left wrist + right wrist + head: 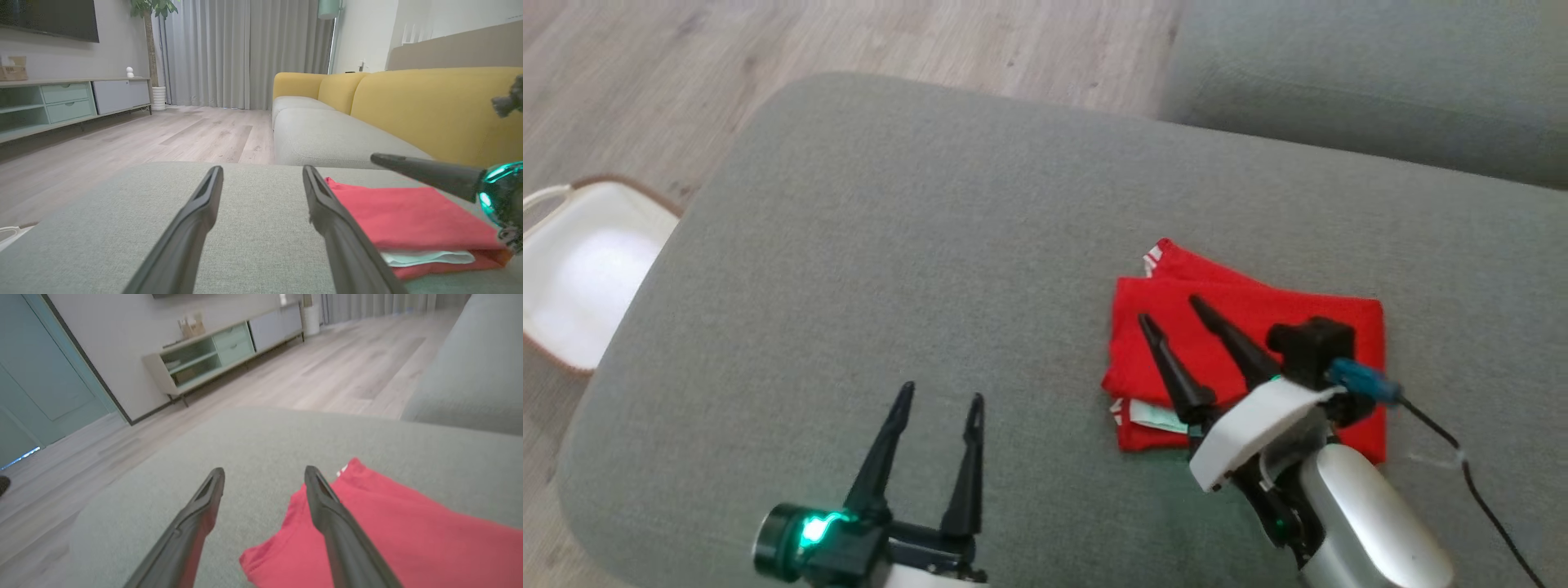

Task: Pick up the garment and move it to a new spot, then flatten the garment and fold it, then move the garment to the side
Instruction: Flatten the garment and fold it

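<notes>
Garment (pixel 1282 306) lies folded, right of centre — right gripper (pixel 1169 309) above it, fingers apart, empty; left gripper (pixel 942 392) spread at bottom. Only the move aside may remain.

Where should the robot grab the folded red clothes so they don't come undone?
Probably the left edge of the red garment, where the layers lie stacked with a pale tag between them. Come in low from the robot's left, along the grey cushion, so the open left hand can pinch every layer together.
</notes>
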Tool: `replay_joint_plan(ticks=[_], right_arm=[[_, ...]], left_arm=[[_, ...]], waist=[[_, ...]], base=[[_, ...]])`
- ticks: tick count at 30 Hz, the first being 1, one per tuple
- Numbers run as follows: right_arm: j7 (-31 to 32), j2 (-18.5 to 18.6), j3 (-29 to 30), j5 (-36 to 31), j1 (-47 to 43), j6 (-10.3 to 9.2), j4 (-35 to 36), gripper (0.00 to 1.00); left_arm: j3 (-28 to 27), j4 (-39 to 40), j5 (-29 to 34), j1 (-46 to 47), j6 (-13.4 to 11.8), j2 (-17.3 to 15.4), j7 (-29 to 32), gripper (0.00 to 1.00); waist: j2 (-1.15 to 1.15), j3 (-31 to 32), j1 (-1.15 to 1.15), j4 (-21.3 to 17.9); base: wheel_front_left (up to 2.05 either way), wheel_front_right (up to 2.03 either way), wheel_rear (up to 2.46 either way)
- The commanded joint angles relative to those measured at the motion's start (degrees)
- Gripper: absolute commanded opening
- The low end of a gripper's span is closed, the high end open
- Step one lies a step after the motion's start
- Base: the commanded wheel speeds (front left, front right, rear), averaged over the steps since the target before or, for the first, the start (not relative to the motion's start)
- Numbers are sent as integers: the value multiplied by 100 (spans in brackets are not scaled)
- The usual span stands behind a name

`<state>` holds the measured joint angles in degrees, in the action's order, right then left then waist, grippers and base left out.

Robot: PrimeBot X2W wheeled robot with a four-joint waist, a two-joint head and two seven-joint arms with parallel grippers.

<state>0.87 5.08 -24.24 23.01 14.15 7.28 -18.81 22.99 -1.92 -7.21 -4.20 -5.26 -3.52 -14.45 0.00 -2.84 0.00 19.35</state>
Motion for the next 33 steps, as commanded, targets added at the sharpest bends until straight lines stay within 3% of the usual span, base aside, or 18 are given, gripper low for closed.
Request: replay_joint_plan(ticks=[1,5,9,17,33], right_arm=[[-285,14,-14,-131,-36,21,258,100],[-1124,225,222,-388,-434,21,388,100],[-1523,466,664,-573,-848,21,367,100],[-1585,349,1868,-863,-1914,21,1030,100],[-1587,106,2073,-1090,-2605,21,1305,100]], left_arm=[[-286,194,-115,41,-6,62,-55,100],[-473,192,-336,-116,-96,63,-55,100],[-623,139,-352,-193,-198,63,-55,100],[-882,-15,26,-406,-441,64,-55,100],[-1151,-16,337,-899,-215,27,-55,100]], waist=[[0,151,0,-169],[0,362,0,-458],[0,501,0,-738],[0,793,0,-1137],[0,1026,0,-1393]], base=[[0,0,0],[0,0,0],[0,0,0],[0,0,0],[0,0,0]])
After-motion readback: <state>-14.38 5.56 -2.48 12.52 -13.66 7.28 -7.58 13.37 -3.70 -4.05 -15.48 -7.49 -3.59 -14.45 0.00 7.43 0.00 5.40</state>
